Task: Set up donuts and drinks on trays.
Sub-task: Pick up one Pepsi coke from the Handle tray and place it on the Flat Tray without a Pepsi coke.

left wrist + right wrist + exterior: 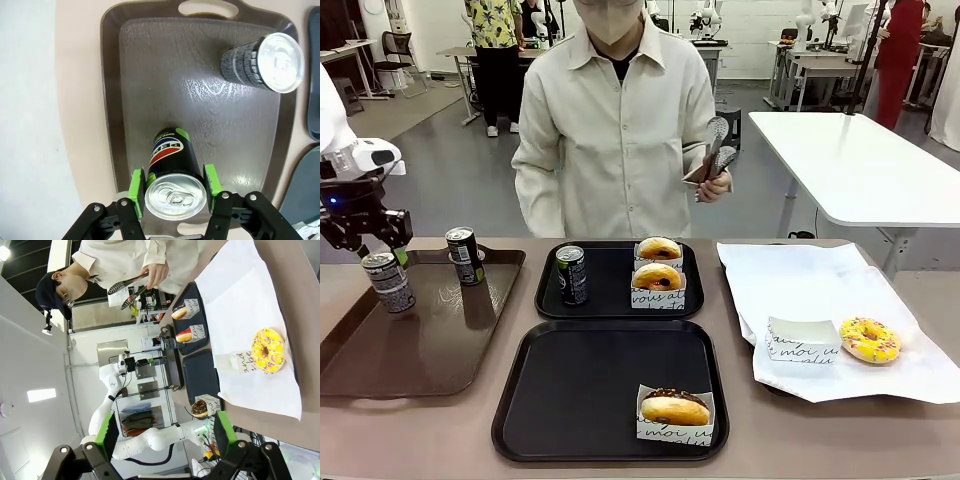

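My left gripper (372,250) (173,184) is shut on a dark drink can (388,281) (174,170) that stands on the brown tray (430,340); both green pads (136,187) press against its sides near the silver top. A second can (465,255) (262,61) stands farther along that tray. The far black tray (610,305) holds a third can (571,274) and two sleeved donuts (658,263). The near black tray (580,390) holds a chocolate-iced donut (675,408). A yellow sprinkled donut (869,340) (268,351) lies on white paper. My right gripper (165,432) is open, high above the table.
A person stands at the far side holding metal tongs (715,150). An empty paper sleeve (800,340) lies beside the yellow donut on the white paper sheet (800,280). Bare tabletop (440,440) runs along the near edge.
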Motion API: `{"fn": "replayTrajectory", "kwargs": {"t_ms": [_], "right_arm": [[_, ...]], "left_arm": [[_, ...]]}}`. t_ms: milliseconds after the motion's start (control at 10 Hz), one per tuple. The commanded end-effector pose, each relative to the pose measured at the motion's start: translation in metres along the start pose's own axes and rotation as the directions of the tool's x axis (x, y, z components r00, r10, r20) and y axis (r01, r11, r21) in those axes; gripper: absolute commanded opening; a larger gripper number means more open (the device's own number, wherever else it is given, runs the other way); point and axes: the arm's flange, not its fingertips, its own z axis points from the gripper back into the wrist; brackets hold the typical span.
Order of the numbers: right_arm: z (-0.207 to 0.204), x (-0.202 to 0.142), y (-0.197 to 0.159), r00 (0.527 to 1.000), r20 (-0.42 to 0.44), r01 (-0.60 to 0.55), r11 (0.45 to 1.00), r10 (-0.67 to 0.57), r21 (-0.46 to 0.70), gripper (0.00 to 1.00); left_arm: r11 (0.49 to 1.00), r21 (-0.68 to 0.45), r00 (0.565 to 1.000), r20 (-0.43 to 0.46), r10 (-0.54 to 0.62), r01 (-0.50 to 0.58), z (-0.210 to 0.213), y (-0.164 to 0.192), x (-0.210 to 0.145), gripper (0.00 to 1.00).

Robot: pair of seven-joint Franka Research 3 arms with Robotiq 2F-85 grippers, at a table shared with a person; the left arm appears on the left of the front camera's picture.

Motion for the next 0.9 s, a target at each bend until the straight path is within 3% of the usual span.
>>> {"fn": "replayTrajectory", "kwargs": {"t_ms": [0, 300, 500, 600, 700, 800], "right_arm": [[0.000, 0.000, 0.001, 1.000, 0.003, -0.007, 1.000, 0.007, 0.018, 1.00], [0.000, 0.000, 0.001, 1.000, 0.003, -0.007, 1.000, 0.007, 0.018, 1.00], [0.000, 0.000, 0.001, 1.000, 0.003, -0.007, 1.000, 0.007, 0.018, 1.00], [0.000, 0.000, 0.001, 1.000, 0.003, -0.007, 1.000, 0.007, 0.018, 1.00], [0.000, 0.000, 0.001, 1.000, 0.003, -0.007, 1.000, 0.007, 0.018, 1.00], [0.000, 0.000, 0.001, 1.000, 0.003, -0.007, 1.000, 0.007, 0.018, 1.00]], "left_arm": [[0.999, -0.006, 0.999, -0.009, 0.036, -0.036, 0.051, -0.017, -0.017, 0.00], [0.999, 0.044, 0.999, -0.045, -0.017, 0.019, 0.121, -0.041, -0.072, 0.00], [0.999, 0.025, 0.996, -0.085, -0.034, 0.036, 0.133, -0.036, -0.090, 0.00], [0.999, 0.052, 1.000, -0.028, 0.007, -0.006, 0.133, -0.019, -0.084, 0.00], [0.999, 0.033, 0.997, -0.075, -0.033, 0.036, 0.135, -0.044, -0.093, 0.00], [0.999, 0.033, 0.997, -0.075, -0.033, 0.036, 0.135, -0.044, -0.093, 0.00]]}}
